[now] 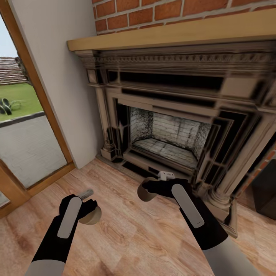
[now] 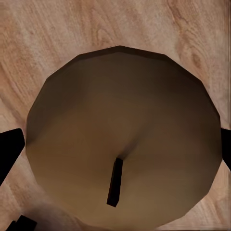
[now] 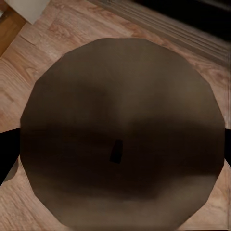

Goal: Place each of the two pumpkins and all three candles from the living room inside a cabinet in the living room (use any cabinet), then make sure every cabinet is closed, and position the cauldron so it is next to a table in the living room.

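Each hand holds a candle over the light wood floor of the living room, in front of the brick fireplace (image 1: 172, 115). My left gripper (image 1: 87, 210) is shut on a tan-brown candle (image 1: 92, 217). Its round top and dark wick face the left wrist camera (image 2: 120, 130), with a black finger (image 2: 9, 149) at each side. My right gripper (image 1: 149, 188) is shut on a darker brown candle (image 1: 145, 194), whose top also shows close up (image 3: 120, 125). The pumpkins, cabinet and cauldron are out of view.
The fireplace surround and its stone base (image 1: 222, 207) stand right ahead of my right arm. The small white piece in front of the hearth is part of my right gripper. A glass door with a wood frame (image 1: 34, 145) is at the left, and a dark block (image 1: 264, 188) at the right.
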Motion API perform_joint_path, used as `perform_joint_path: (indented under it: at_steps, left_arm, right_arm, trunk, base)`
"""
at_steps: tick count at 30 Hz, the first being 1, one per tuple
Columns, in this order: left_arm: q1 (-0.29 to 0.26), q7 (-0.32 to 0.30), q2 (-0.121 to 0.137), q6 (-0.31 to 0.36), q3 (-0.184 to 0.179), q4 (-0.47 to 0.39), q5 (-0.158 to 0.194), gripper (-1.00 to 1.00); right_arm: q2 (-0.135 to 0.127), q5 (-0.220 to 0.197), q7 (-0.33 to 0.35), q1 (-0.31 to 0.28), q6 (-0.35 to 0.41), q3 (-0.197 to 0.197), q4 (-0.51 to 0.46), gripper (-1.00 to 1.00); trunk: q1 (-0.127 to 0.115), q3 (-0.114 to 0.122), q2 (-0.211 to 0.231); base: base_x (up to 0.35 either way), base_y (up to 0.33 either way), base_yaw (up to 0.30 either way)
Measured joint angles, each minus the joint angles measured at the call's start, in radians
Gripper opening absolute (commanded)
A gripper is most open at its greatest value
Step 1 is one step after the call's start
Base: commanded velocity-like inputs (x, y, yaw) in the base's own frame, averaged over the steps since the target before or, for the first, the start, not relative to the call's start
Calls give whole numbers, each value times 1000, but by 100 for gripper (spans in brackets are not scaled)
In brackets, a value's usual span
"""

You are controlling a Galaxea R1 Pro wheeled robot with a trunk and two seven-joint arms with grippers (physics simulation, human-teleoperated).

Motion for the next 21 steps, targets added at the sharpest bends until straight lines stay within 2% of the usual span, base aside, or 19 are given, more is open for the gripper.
perform_joint_path:
  at_steps: [21]
  left_arm:
    - [0,0,0,0,-4,0,1,-100]
  right_arm:
    - [-1,0,0,0,0,0,0,-100]
  trunk:
    - [0,0,0]
  base:
    - [0,0,-241]
